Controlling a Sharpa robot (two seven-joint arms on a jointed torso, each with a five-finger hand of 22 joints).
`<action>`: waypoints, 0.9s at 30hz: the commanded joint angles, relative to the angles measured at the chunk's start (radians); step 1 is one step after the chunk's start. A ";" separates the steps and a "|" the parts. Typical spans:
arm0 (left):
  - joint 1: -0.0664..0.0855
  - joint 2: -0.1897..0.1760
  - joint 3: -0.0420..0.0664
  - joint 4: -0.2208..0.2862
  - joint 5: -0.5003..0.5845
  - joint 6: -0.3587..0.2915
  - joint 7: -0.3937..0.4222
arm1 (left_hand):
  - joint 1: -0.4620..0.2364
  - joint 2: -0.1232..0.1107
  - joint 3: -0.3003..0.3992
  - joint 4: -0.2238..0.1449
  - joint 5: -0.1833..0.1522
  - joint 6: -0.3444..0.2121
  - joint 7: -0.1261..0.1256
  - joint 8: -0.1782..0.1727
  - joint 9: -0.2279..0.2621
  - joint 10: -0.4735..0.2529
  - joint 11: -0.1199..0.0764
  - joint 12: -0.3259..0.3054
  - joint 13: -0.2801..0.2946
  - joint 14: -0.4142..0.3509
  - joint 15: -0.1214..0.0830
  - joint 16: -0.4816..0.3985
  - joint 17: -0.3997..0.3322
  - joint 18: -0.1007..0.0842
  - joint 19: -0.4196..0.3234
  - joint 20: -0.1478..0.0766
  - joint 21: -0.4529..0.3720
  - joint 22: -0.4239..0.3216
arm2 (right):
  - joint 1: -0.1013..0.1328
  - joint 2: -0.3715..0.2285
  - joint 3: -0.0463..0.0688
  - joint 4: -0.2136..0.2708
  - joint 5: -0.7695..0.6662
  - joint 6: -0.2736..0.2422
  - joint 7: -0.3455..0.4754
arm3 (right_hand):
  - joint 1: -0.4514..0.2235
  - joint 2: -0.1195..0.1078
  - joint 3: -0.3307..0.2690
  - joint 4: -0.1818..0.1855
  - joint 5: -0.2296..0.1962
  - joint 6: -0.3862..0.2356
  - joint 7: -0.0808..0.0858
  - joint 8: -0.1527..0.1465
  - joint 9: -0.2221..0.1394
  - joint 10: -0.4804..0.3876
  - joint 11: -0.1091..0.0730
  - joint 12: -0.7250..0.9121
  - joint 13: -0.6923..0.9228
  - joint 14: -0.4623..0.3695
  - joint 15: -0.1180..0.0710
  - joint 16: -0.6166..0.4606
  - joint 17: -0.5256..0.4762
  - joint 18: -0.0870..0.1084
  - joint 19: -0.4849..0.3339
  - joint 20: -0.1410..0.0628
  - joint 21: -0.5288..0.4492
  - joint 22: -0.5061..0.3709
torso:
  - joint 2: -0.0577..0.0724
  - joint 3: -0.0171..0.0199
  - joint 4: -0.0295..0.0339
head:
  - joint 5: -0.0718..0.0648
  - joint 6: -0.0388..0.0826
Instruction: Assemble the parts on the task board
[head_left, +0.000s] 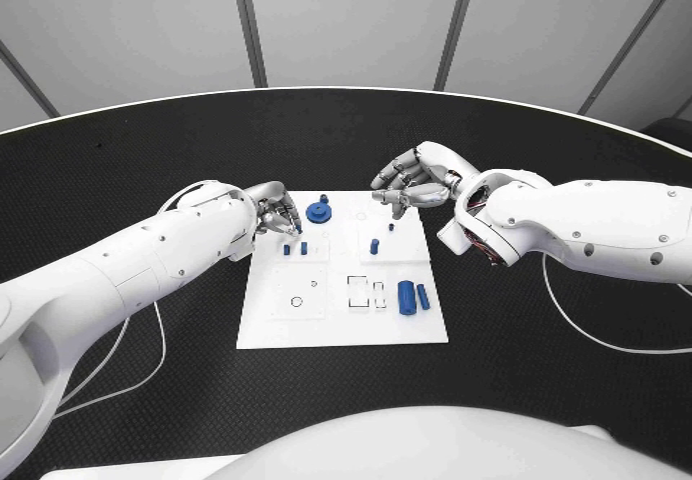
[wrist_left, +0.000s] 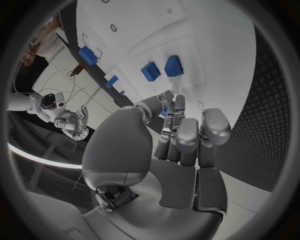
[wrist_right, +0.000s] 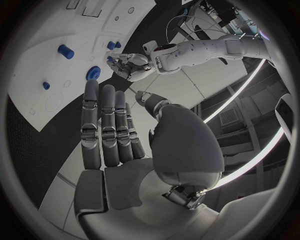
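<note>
The left robot hand (head_left: 274, 222) pinches a small blue part (wrist_left: 164, 111) at the white task board's (head_left: 325, 325) far left corner, just beside the blue round part (head_left: 319, 211); the right robot hand (head_left: 414, 178) hovers loosely curled, holding nothing. A slightly tilted insertion could jam (or knock the neighbouring pegs (head_left: 294, 248)).

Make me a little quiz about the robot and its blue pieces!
1. True or false: the task board is red.
2. Which hand has its fingertips down at the board's far corner: A) left hand B) right hand?
3. Fill in: the round blue part sits near the board's ___ edge.

Key: 1 false, it is white. 2 A. 3 far.
</note>
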 joint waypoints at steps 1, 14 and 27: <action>0.000 0.000 0.000 -0.002 0.000 0.002 -0.003 | 0.001 0.008 0.001 -0.007 -0.005 -0.001 0.004 0.002 0.001 0.002 0.001 -0.005 0.002 -0.001 -0.004 -0.007 -0.001 -0.017 0.004 0.002 0.005 -0.001 | 0.000 0.000 0.000 0.000 0.000 0.000 0.000 | 0.007 0.004 0.006 0.000 0.005 -0.002 -0.002 0.005 0.002 -0.006 0.002 0.005 0.001 0.001 -0.002 -0.006 0.002 0.002 0.002 0.001 0.006 -0.001 | 0.000 -0.0001 0.0006 | 0.000 0.000; -0.001 0.001 0.000 -0.005 -0.005 0.009 -0.003 | 0.001 0.008 0.001 -0.007 -0.005 -0.001 0.004 0.001 0.001 0.002 0.001 -0.006 0.002 -0.002 -0.004 -0.007 -0.004 -0.017 0.003 0.002 0.004 -0.002 | 0.000 0.001 0.000 -0.001 0.000 0.001 0.000 | 0.005 0.004 0.005 0.001 0.006 -0.003 -0.002 0.006 0.002 -0.007 0.002 0.005 0.004 0.002 -0.001 -0.008 0.005 0.002 0.002 0.001 0.006 -0.002 | 0.000 0.0003 -0.0001 | -0.001 0.000; -0.002 0.002 0.000 -0.007 -0.005 0.008 -0.003 | 0.001 0.007 0.000 -0.008 -0.005 -0.003 0.005 0.000 0.001 0.001 0.002 -0.007 0.002 -0.003 -0.003 -0.008 -0.005 -0.016 0.002 0.002 0.004 -0.003 | 0.000 -0.001 0.000 -0.001 0.000 0.000 -0.001 | 0.005 0.004 0.005 0.001 0.006 -0.003 -0.002 0.006 0.002 -0.007 0.002 0.005 0.004 0.002 -0.001 -0.008 0.005 0.002 0.002 0.001 0.006 -0.002 | 0.000 -0.0001 0.0005 | -0.001 0.000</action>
